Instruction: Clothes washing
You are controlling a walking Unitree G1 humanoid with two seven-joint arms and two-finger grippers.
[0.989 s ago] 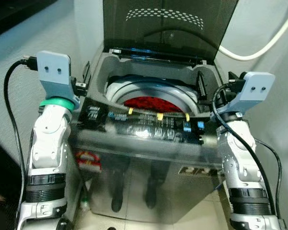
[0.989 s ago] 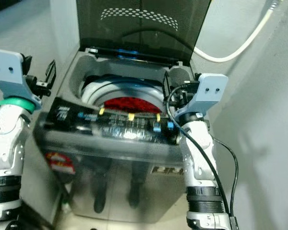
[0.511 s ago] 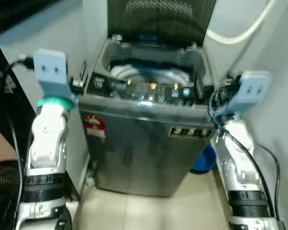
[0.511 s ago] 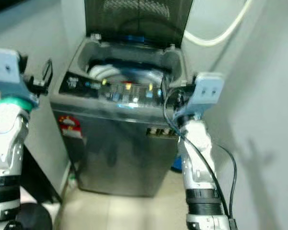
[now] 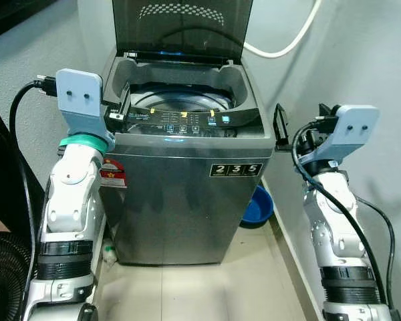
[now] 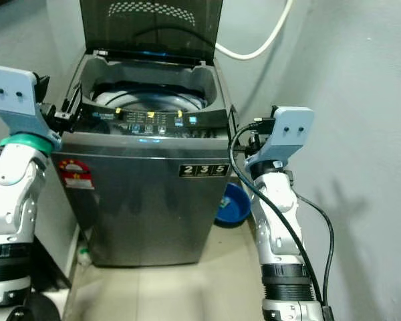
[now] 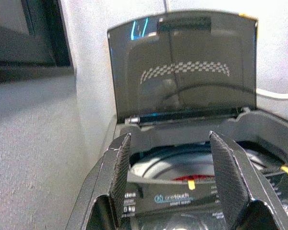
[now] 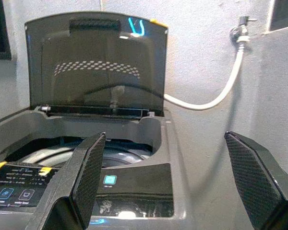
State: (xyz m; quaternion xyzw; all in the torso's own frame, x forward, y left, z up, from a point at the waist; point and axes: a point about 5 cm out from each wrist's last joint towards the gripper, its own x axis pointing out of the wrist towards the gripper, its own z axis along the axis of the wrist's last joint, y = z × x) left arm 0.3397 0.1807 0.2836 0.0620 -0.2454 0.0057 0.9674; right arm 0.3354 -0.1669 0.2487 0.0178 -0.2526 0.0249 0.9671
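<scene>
We are standing in front of the washing machine (image 5: 184, 174), whose lid (image 5: 182, 30) is standing open and upright against the far wall. The red clothes (image 7: 189, 178) are lying inside the drum (image 5: 180, 101), glimpsed past the control panel (image 5: 187, 120) in the left wrist view.

The left gripper (image 7: 175, 184) is hovering at the machine's left near corner with its jaws spread and empty. The right gripper (image 8: 177, 184) is hovering to the right of the machine, jaws spread wide and holding nothing.

Risks from here, as we are judging them:
- The left gripper is sitting just beside the panel edge; a reach inward could be striking the buttons and starting an unwanted cycle.
- The upright lid could be dropping if an arm is knocking it while we are reaching into the drum.
- The white hose (image 5: 284, 43) is hanging along the far wall above the right side; a raised right arm could be snagging it.
- The arm cables could be catching on the machine's corners.

Room for moving: the right wall is standing close to the right arm, leaving a narrow gap in which a blue basin (image 5: 257, 206) is lying on the floor. The left wall is crowding the left arm. The floor near us is offering the open space.
</scene>
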